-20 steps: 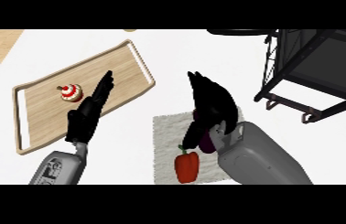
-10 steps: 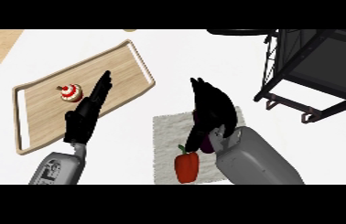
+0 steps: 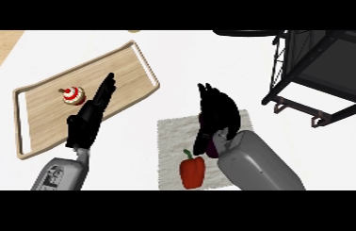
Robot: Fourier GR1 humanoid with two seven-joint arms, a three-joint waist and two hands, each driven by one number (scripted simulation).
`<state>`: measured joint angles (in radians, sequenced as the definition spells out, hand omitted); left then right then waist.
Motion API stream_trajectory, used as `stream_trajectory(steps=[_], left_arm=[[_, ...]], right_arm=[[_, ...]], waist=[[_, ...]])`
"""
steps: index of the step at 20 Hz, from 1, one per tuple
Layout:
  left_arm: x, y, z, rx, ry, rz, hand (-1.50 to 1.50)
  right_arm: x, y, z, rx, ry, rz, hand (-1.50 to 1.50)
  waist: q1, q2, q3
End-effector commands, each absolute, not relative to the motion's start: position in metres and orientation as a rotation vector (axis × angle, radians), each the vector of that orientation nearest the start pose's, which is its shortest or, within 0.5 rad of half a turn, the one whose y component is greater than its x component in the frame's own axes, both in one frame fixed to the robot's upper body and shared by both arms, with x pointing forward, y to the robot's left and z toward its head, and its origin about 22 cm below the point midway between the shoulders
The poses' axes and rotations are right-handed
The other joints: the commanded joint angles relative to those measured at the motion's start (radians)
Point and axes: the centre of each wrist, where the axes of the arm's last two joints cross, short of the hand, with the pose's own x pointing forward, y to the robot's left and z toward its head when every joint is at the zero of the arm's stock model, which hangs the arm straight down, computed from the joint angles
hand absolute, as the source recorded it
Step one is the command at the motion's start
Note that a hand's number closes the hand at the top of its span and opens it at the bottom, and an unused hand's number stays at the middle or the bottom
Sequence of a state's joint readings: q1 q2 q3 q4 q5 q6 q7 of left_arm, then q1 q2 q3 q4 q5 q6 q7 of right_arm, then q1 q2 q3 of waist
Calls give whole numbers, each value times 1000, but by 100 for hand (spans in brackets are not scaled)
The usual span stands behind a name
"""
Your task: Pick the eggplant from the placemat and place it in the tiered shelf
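Head view, looking steeply down on a white surface [image 3: 181,60]. Right hand [image 3: 217,113] sits over the grey placemat [image 3: 173,140], fingers stretched out over a dark purple body that is mostly hidden; a sliver of the eggplant [image 3: 211,149] shows just beneath the hand, at the wrist end, beside the grey forearm. The hand appears still open at the eggplant. Cannot tell whether the eggplant rests on the placemat or is clear of it.

Red bell pepper [image 3: 192,171] with green stem lies on the near part of the placemat, just left of the right forearm, close to the eggplant but apart from the hand.

Left hand [image 3: 90,117] lies over the wooden tray [image 3: 132,77] at left, fingers straight and together, pointing toward the far right, holding nothing. A small red-and-white cupcake-like item [image 3: 71,95] stands on the tray, just left of the left fingers, not touching them.

Tiered shelf [image 3: 313,70], black wire frame with dark panels, stands at the far right, well apart from the right hand. Its curved feet rest on the surface to the right of the placemat.

A strip of tan wood shows at the far left corner.
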<state>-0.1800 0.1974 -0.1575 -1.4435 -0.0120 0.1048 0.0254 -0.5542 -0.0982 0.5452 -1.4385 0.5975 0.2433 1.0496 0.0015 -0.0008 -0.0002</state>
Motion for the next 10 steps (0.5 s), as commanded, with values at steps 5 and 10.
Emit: stream_trajectory(steps=[5, 10], left_arm=[[294, 210, 26, 128, -1585, -264, 0], [275, 218, 18, 106, -1567, -262, 0]], right_arm=[[295, -60, 67, -734, -799, 1068, -150], [294, -83, 57, -725, -796, 1071, -150]], waist=[[-1, 1, 0], [0, 0, 0]])
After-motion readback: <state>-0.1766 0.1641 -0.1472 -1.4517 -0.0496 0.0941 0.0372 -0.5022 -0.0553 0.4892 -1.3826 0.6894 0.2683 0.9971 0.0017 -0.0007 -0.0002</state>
